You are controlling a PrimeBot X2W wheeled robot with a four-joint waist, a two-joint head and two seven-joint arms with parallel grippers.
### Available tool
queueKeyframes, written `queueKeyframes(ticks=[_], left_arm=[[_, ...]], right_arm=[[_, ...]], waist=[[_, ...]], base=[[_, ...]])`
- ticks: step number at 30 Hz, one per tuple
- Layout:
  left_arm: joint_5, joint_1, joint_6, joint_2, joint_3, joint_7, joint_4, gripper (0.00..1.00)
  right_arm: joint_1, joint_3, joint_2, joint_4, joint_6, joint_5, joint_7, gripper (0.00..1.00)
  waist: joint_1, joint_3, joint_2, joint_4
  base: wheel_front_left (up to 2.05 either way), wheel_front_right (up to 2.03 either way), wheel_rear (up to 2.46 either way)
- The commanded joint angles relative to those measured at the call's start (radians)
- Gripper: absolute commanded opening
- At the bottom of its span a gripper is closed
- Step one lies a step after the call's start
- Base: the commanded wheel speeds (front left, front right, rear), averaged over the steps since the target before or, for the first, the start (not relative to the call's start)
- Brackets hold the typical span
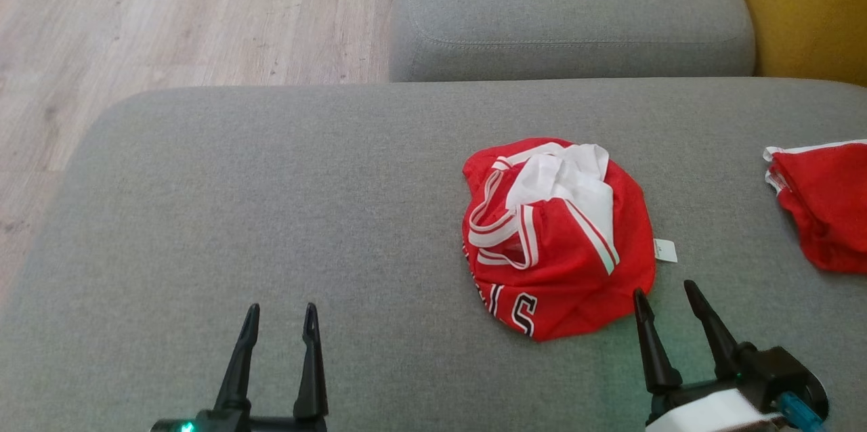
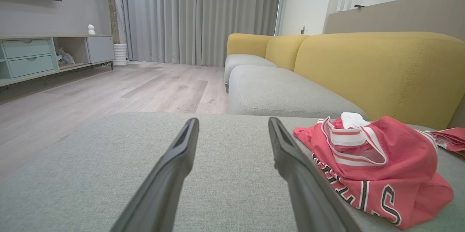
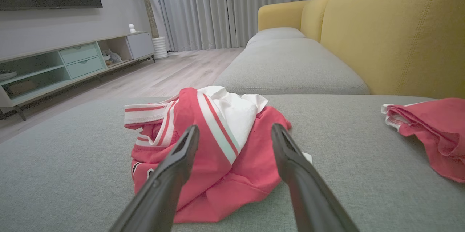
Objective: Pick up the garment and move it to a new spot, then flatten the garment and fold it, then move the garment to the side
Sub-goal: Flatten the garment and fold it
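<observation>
At the far left the wooden floor point(image 1: 169, 12) runs alongside the big grey cushion point(image 1: 271, 202) that everything lies on. Near the front edge, the left gripper point(image 1: 281, 307) points across bare fabric with its two dark fingers spread apart and nothing between them. It is well apart from the garment. The open stretch of cushion in front of it looks like the likeliest new spot.

Right of centre lies the garment point(image 1: 562, 263), a red jersey with white trim. It is bunched into a rounded heap with a white part turned up on top and dark lettering showing along its near edge. Heaped like that it can't be folded, which is why it has to be lifted and spread first.

The right gripper point(image 1: 664, 288) sits just beside the heap's near right edge, fingers apart and empty, aimed into the cloth. I can't tell if a fingertip touches it. It isn't picking anything up.

Further right, well apart, lies another red cloth point(image 1: 823, 208), seemingly already set aside.
</observation>
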Motion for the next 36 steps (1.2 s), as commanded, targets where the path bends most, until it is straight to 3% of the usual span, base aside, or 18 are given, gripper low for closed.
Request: queueKeyframes(ticks=[1,14,20,30,36], left_arm=[[-0.002,-0.029,-0.002,-0.003,0.027,-0.009,-0.03,1.0],[-0.007,-0.032,-0.007,-0.003,0.026,-0.009,-0.015,1.0],[-0.013,-0.047,-0.017,-0.003,0.001,-0.009,-0.013,1.0],[0.006,-0.232,-0.077,-0.003,-0.106,-0.01,0.107,1.0],[0.059,-0.472,-0.115,-0.003,-0.162,-0.01,0.347,1.0]], right_arm=[[-0.031,0.02,-0.001,-0.028,-0.001,-0.003,-0.004,1.0],[-0.033,0.025,0.002,-0.021,-0.001,-0.008,-0.004,1.0],[-0.038,0.045,-0.006,-0.029,-0.001,-0.008,-0.004,1.0],[-0.078,0.085,-0.026,-0.048,-0.001,-0.001,-0.004,1.0],[-0.116,0.109,-0.034,-0.059,-0.001,0.017,-0.004,1.0]], waist=[[0.0,0.0,-0.0001,0.0],[0.0,-0.006,-0.0001,0.0],[0.0,0.01,-0.0001,-0.039],[0.0,0.081,-0.0001,-0.198],[0.0,0.158,-0.0001,-0.349]], base=[[0.0,0.0,0.0],[0.0,0.0,0.0],[0.0,0.0,0.0],[0.0,0.0,0.0],[0.0,0.0,0.0]])
